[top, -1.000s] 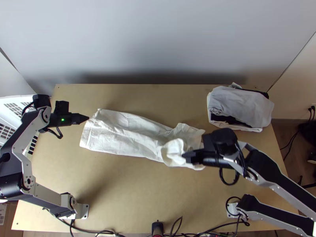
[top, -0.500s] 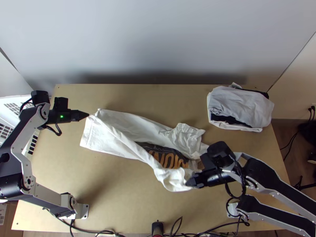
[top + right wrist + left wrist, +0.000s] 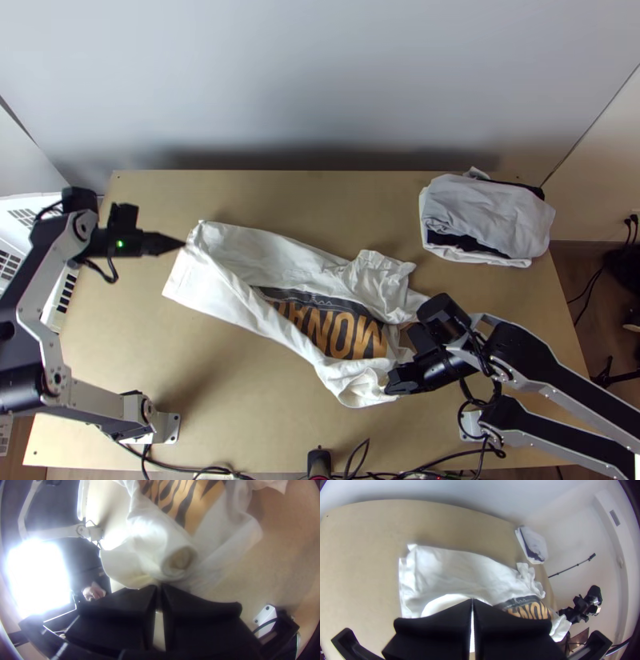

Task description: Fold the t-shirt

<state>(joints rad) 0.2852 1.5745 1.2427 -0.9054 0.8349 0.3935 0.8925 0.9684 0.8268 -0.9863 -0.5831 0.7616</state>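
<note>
A pale wall (image 3: 320, 80) stands beyond the left claw (image 3: 183, 244), past the wooden table (image 3: 264, 424). Right of the right claw (image 3: 390, 384) lies the table top (image 3: 570, 276); a light (image 3: 36, 576) glares well apart from that claw.

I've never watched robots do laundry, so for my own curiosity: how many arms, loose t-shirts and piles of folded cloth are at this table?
Robot arms: 2, the left arm and right arm
Loose white t-shirt: 1
Folded pile: 1, its layers too hidden to count
Total: 4
</note>
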